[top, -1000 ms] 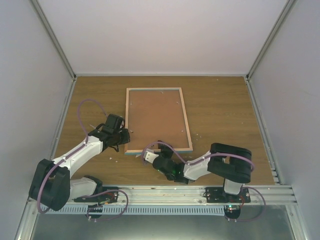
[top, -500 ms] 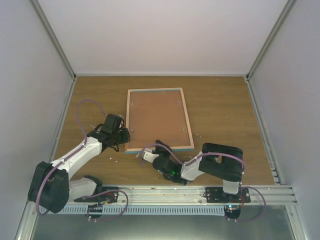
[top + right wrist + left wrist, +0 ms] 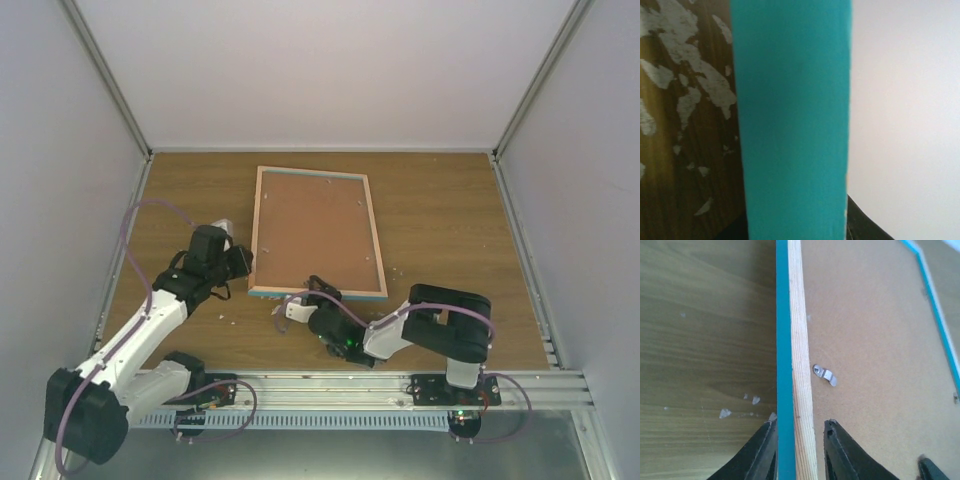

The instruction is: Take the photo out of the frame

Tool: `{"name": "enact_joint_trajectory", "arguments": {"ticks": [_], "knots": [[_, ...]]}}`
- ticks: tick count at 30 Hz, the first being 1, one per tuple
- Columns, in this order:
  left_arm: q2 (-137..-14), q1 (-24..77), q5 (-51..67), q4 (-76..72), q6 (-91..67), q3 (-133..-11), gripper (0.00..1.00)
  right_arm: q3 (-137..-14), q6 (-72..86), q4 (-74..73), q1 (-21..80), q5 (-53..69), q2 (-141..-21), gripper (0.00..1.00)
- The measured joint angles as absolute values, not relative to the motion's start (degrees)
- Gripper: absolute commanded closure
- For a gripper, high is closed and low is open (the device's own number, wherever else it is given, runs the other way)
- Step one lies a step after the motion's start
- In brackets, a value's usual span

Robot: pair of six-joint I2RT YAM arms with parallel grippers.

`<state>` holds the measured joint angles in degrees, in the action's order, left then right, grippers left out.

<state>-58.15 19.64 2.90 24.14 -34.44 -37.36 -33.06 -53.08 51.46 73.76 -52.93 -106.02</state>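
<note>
The frame [image 3: 318,225] is back up, raised off the table, showing brown fibreboard inside a pale wood rim with a turquoise outer side. The photo is hidden under that backing. My left gripper [image 3: 243,262] straddles the frame's left rim [image 3: 800,340] near the near-left corner. Its jaws [image 3: 799,424] are open: the outer finger touches the turquoise side and the inner one stands a little off the wood. My right gripper [image 3: 305,298] is shut on the near rim, whose turquoise face [image 3: 790,125] fills the right wrist view between the dark fingers [image 3: 795,212].
A small metal retaining tab [image 3: 825,375] sits on the fibreboard just inside the left rim. White flecks [image 3: 725,413] litter the wooden table [image 3: 440,230]. White walls enclose the table on three sides, and the metal base rail [image 3: 330,385] runs along the near edge.
My right gripper has closed on the frame's near rim. The frame has turned slightly, its far edge swinging up and right. My left arm has shifted left and its jaws have loosened a little.
</note>
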Motion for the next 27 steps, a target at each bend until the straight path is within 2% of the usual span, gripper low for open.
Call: {"name": "enact_joint_trajectory", "arguments": {"ticks": [4,15,27], "knots": [[-53.01,17.82,2.37,25.54,-34.89,-39.24,0.5,-33.04,-53.23,49.76,72.64,-51.75,-102.41,0.99],[-40.51,15.27,-3.18,26.15,-35.16,-44.45,0.2,-34.94,-43.57,36.73,69.38,-43.94,-83.66,0.99],[-34.3,15.25,-5.45,25.41,-36.71,-42.0,0.17,-35.16,-34.52,35.57,64.2,-28.91,-71.96,0.99]]}}
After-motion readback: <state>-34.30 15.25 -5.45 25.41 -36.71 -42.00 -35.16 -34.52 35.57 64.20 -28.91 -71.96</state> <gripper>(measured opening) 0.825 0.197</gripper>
